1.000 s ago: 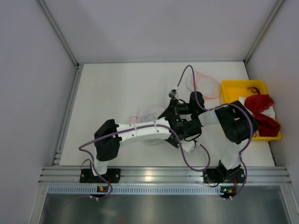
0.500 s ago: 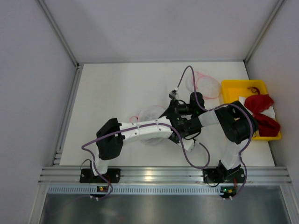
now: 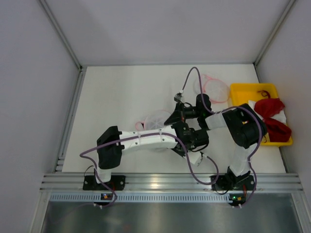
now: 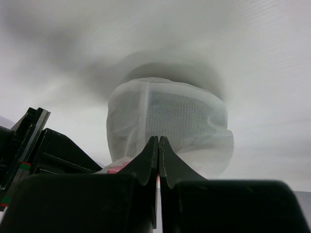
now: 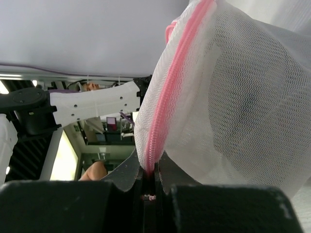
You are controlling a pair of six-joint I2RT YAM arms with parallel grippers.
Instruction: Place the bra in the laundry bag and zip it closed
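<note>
The overhead view is bright and even, with soft shadows on the white bench (image 3: 112, 97) and glare on the metal rail (image 3: 160, 183). The left wrist view is dim and grey, with a dark shadow behind the laundry bag (image 4: 170, 121) and the left claw (image 4: 159, 140) blurred low down. In the right wrist view the mesh is sharp and the right claw (image 5: 149, 167) is dark.

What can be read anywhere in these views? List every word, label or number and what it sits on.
No readable text anywhere.
The laundry bag: plain mesh and pink zip, no print.
Red and green marks on the black housing: too blurred to read.
The yellow bin: no visible label.
</note>
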